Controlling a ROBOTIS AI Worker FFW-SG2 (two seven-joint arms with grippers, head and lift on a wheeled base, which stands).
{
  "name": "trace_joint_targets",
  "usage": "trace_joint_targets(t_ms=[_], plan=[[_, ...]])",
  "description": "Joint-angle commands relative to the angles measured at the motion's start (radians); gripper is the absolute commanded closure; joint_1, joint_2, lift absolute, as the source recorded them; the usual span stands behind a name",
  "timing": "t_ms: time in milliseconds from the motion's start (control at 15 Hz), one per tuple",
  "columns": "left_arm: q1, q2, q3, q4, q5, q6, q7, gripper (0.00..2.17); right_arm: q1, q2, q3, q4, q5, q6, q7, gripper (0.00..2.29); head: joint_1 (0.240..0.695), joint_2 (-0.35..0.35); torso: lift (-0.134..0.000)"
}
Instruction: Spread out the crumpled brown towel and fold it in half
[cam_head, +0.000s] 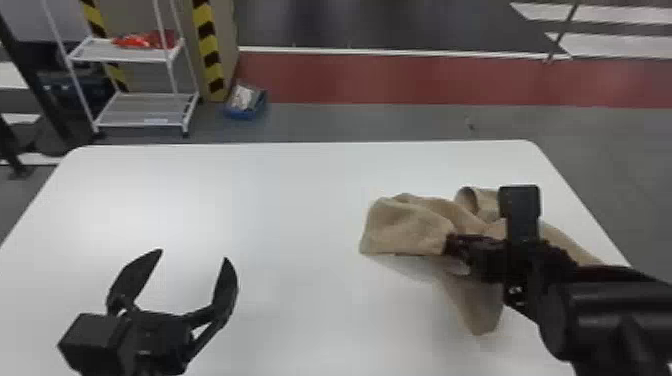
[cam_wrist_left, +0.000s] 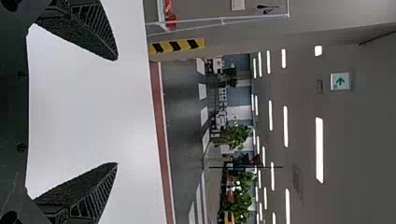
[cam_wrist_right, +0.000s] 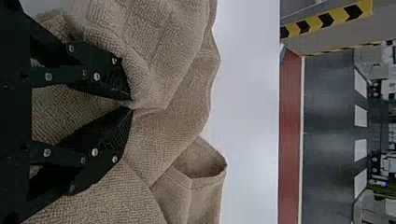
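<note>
The brown towel (cam_head: 407, 227) lies crumpled on the right half of the white table, one corner trailing toward the near edge. At its near side is my right gripper (cam_head: 452, 245); in the right wrist view, that gripper (cam_wrist_right: 131, 106) has its fingertips a little apart, with a fold of the towel (cam_wrist_right: 163, 60) loosely between them. A rolled edge of cloth stands up beyond. My left gripper (cam_head: 192, 255) is over the left part of the table, well apart from the towel, and in the left wrist view the same gripper (cam_wrist_left: 116, 112) is open with nothing between its fingers.
The white table (cam_head: 280, 195) has rounded far corners. Behind it stand a white wire shelf (cam_head: 145, 105) with red items, a yellow-and-black striped post (cam_head: 206, 45) and a small blue box (cam_head: 245, 102) on the floor.
</note>
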Motion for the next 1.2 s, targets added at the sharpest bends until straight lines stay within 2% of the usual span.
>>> trace_joint_targets(t_ms=[0, 267, 400, 533, 733, 800, 933, 1133], plan=[[-0.002, -0.002, 0.0, 0.002, -0.001, 0.005, 0.0, 0.07, 0.051, -0.01, -0.07, -0.061, -0.048, -0.147, 0.056, 0.05, 0.695, -0.074, -0.125], [-0.011, -0.003, -0.009, 0.01, -0.004, 0.017, 0.0, 0.07, 0.137, -0.03, -0.128, -0.194, -0.108, -0.294, 0.166, 0.04, 0.695, -0.092, -0.125], [-0.011, -0.003, -0.009, 0.008, -0.004, 0.02, 0.0, 0.07, 0.19, -0.032, -0.139, -0.306, -0.096, -0.294, 0.181, 0.05, 0.695, -0.092, -0.125], [-0.011, -0.002, -0.011, 0.004, -0.004, 0.026, 0.002, 0.07, 0.246, -0.036, -0.125, -0.388, -0.035, -0.291, 0.183, 0.05, 0.695, -0.091, -0.125], [-0.016, -0.002, -0.014, 0.002, -0.004, 0.035, 0.002, 0.07, 0.316, -0.038, -0.055, -0.418, 0.148, -0.319, 0.189, 0.05, 0.695, -0.086, -0.125], [-0.016, -0.002, -0.014, 0.002, -0.004, 0.035, 0.0, 0.07, 0.333, -0.038, -0.047, -0.417, 0.166, -0.337, 0.189, 0.07, 0.695, -0.082, -0.125], [-0.016, -0.002, -0.014, 0.002, -0.006, 0.035, 0.0, 0.07, 0.35, -0.038, -0.061, -0.412, 0.145, -0.353, 0.194, 0.12, 0.695, -0.074, -0.125], [-0.016, -0.002, -0.017, -0.001, -0.009, 0.038, 0.0, 0.07, 0.391, -0.038, -0.068, -0.463, 0.14, -0.31, 0.232, 0.18, 0.695, -0.074, -0.125]])
